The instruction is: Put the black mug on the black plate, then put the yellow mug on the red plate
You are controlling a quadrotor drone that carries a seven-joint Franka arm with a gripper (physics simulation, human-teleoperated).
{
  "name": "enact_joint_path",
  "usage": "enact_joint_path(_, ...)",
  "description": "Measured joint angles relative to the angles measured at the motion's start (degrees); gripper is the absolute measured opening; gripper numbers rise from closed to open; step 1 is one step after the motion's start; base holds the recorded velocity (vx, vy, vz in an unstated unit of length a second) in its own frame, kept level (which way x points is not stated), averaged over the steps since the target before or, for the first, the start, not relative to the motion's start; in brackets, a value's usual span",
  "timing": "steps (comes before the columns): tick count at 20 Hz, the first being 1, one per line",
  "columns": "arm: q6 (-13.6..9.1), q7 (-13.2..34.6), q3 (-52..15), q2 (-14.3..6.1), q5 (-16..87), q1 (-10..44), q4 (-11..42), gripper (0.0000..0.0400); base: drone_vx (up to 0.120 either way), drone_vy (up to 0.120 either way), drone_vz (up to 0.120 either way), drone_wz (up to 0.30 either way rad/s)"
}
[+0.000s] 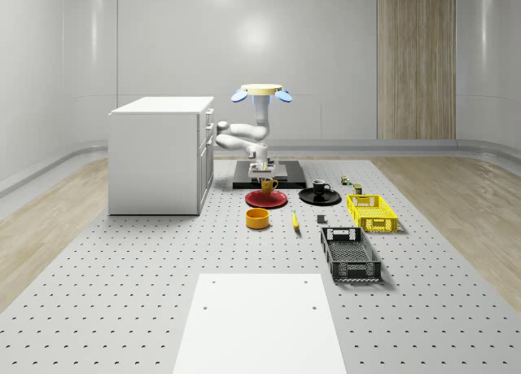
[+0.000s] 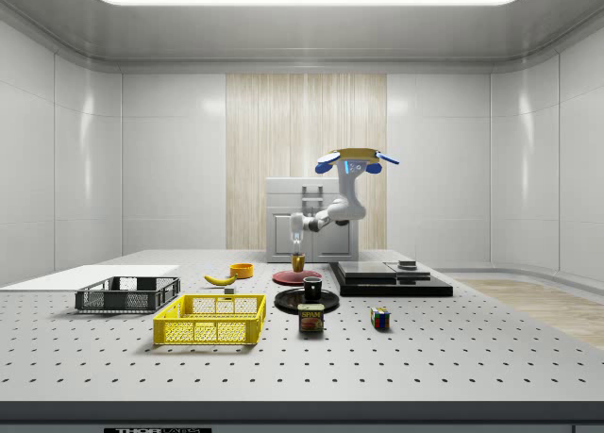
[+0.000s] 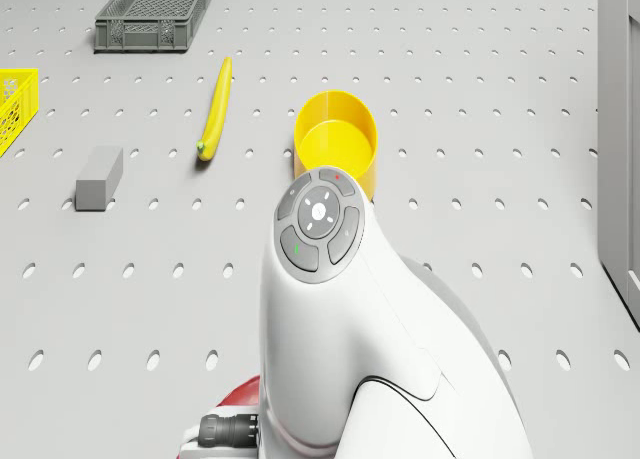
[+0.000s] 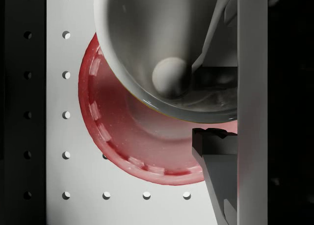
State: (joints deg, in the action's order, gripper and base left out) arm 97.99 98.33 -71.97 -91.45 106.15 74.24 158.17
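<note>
Drone point(image 1: 260, 90): you hover beside the cabinet point(image 1: 161, 154).
Gripper point(image 1: 264, 174): you grip the yellow mug point(image 1: 268, 186) over the red plate point(image 1: 266, 199).
Black mug point(image 1: 320, 187): sits on the black plate point(image 1: 320, 198).

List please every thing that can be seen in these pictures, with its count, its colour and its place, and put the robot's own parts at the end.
Black mug: one, black, on the black plate.
Black plate: one, black, beside the red plate.
Yellow mug: one, yellow-brown, over the red plate, between the jaws.
Red plate: one, red, before the black platform.
Bowl: one, yellow, in front of the red plate.
Banana: one, yellow, beside the bowl.
Crates: yellow crate and dark grey crate.
Can: one, dark, near the yellow crate.
Colour cube: one, many-coloured, beside the can.
Cabinet: one, white, on the whole-scene view's left.
Drone: hovers over the platform.
Gripper: white, at the yellow mug.
</note>
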Motion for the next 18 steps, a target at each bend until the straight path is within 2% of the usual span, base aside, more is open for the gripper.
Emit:
enact_joint_path(2,0.5,0.0,1.5,0.2,1.4,0.3,-0.5,0.011,0.0,0.0,0.0,0.0)
enact_joint_path(3,0.7,0.1,2.2,0.3,2.1,0.5,-0.7,0.0133,0.0,0.0,0.0,0.0)
enact_joint_path(4,0.9,0.1,2.8,0.4,2.6,0.6,-1.0,0.0192,0.0,0.0,0.0,0.0)
enact_joint_path(6,1.0,0.1,3.5,0.6,3.4,0.8,-1.2,0.0274,0.0,0.0,0.0,0.0)
enact_joint_path(9,0.6,0.0,2.9,0.8,2.9,0.5,-1.0,0.034,0.0,0.0,0.0,0.0)
enact_joint_path(13,-0.6,-0.2,0.6,0.9,0.9,-0.2,-0.1,0.0378,0.0,0.0,0.0,0.0)
enact_joint_path(18,-1.6,-0.3,-1.4,1.1,-0.9,-0.7,0.5,0.0393,0.0,0.0,0.0,0.0)
